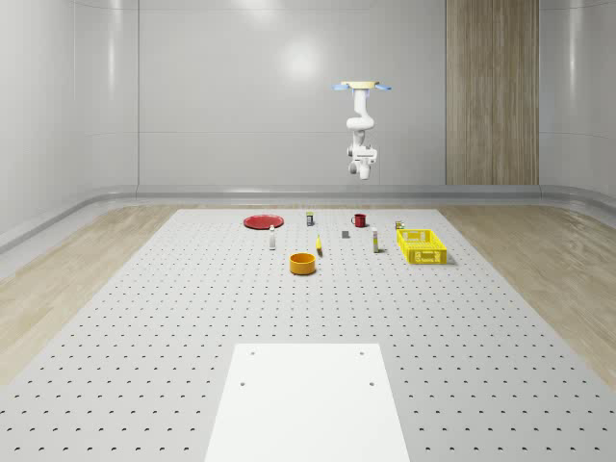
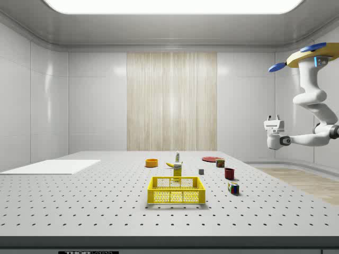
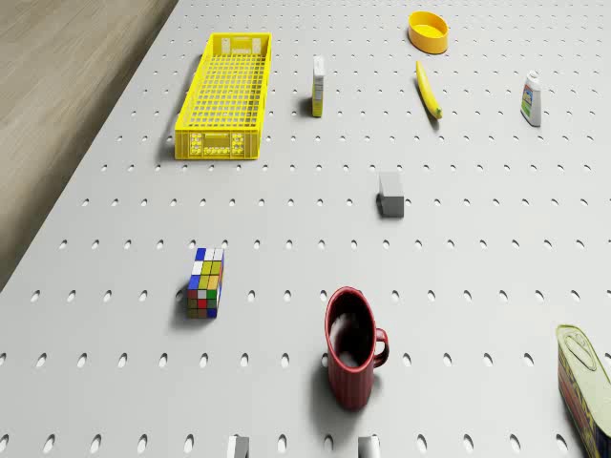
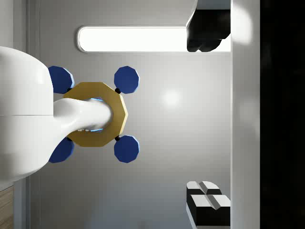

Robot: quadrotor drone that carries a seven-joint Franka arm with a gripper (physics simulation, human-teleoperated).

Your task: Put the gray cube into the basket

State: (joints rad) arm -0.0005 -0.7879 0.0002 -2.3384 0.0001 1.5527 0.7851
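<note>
The small gray cube (image 1: 346,233) (image 2: 201,171) (image 3: 389,194) lies on the perforated table, apart from the yellow mesh basket (image 1: 422,256) (image 2: 176,197) (image 3: 222,143). The drone (image 1: 361,87) (image 2: 312,53) hovers high beyond the table's far edge, well past the red mug (image 1: 359,220) (image 3: 351,348). Its arm hangs down and curls back, so my gripper (image 2: 273,117) (image 4: 207,117) points up at the ceiling, far above the cube. It is open, fingers wide apart, holding nothing.
Around the cube stand a Rubik's cube (image 3: 205,282), a tin can (image 3: 587,382), a banana (image 3: 429,89), an orange bowl (image 1: 303,263), a small box (image 3: 319,86) and a bottle (image 3: 532,98). A red plate (image 1: 261,221) lies at the far left. A white sheet (image 1: 306,399) covers the near table.
</note>
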